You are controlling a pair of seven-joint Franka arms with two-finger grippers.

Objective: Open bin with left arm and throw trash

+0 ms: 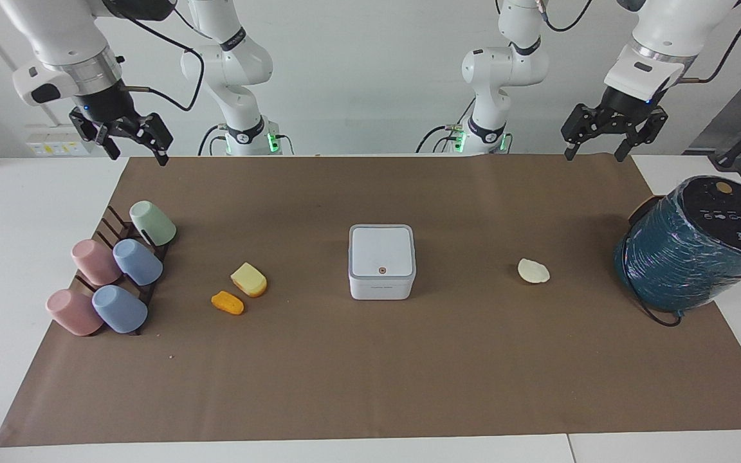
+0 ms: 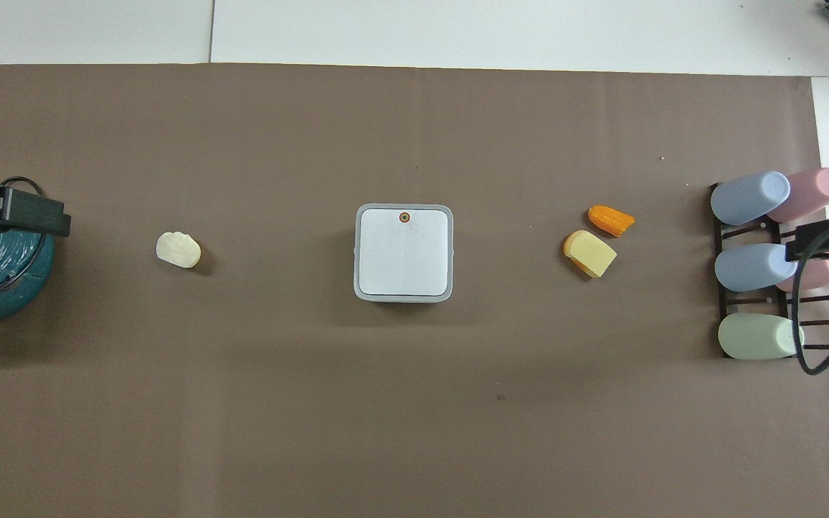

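Note:
The white bin (image 1: 381,260) with a grey-blue rim stands mid-mat with its lid shut; it also shows in the overhead view (image 2: 404,252). An orange lump (image 1: 228,302) and a yellow wedge (image 1: 249,280) lie side by side toward the right arm's end. A cream oval (image 1: 533,271) lies toward the left arm's end. My left gripper (image 1: 594,155) hangs open and empty, high up over the teal cylinder. My right gripper (image 1: 137,157) hangs open and empty, high up over the cup rack. Both arms wait.
A large teal wrapped cylinder (image 1: 698,244) lies at the left arm's end of the brown mat (image 1: 370,379). A dark rack with several pastel cups (image 1: 113,276) stands at the right arm's end.

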